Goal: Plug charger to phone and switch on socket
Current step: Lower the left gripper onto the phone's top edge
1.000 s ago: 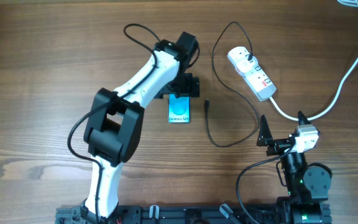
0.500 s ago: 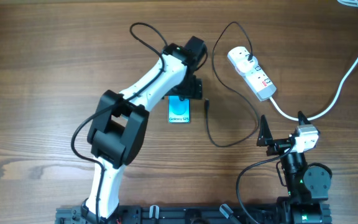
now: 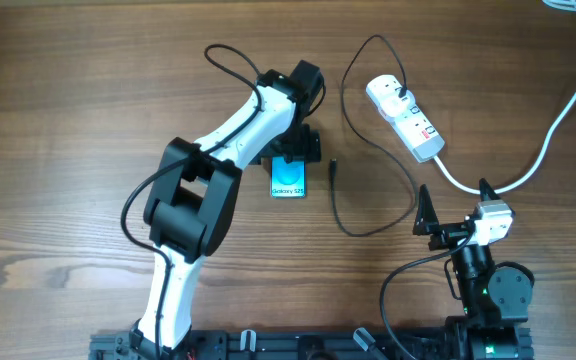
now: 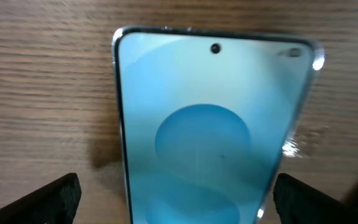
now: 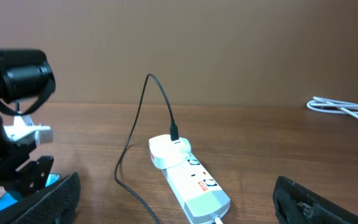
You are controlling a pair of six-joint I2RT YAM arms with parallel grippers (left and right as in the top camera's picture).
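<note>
Phone (image 3: 288,180) flat on table (image 3: 68,120), screen up, near centre. I see left gripper (image 4: 174,200) over its top end, fingers spread wide either side, clear of both edges, gripping nothing. Charger (image 3: 334,170) plugged into socket (image 3: 405,118) at upper right, connector tip just right of phone, not touching. Right gripper (image 5: 182,202) wide open, empty.

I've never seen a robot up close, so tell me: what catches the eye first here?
The flat smartphone with its bright cyan screen glows mid-table, with the white-and-black left arm bent over it, jaws open on either side. To its right, a thin black charger cable loops from the white power strip, its tip lying unplugged beside the phone.
</note>
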